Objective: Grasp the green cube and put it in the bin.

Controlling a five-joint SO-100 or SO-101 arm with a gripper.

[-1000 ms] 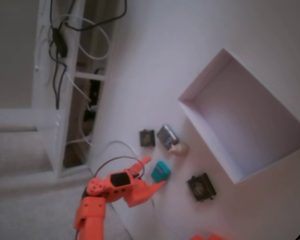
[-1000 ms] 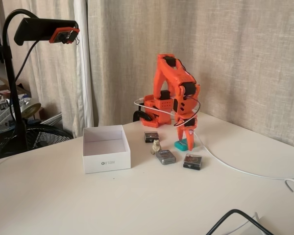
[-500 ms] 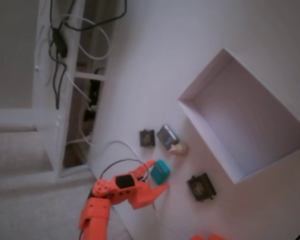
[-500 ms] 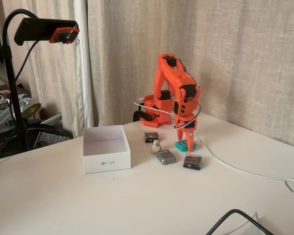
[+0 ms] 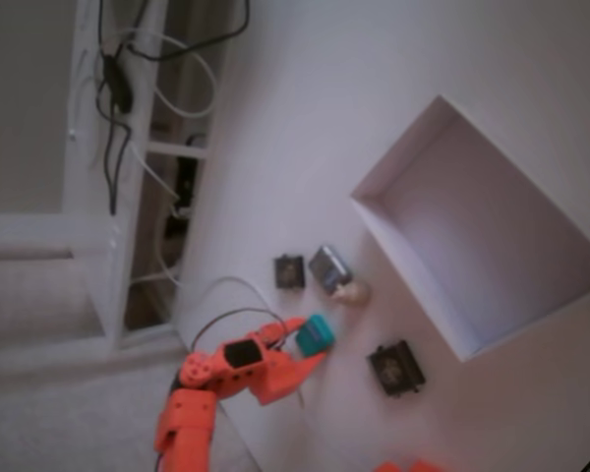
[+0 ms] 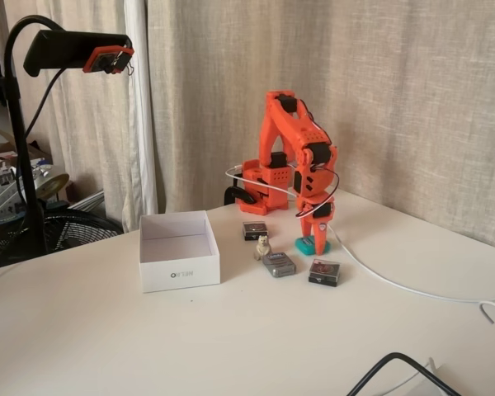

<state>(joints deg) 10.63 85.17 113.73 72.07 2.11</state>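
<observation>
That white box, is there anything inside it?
Nothing shows inside the box: seen from above, its floor is bare white. From the side, the near wall hides most of the floor. The green cube sits on the table, at the hand.

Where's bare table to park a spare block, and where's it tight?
Free: the wide front stretch of the table, in front of the bin and left of the white cable. Tight: the cluster around the green cube, where the gripper stands among a dark block and grey block.
</observation>
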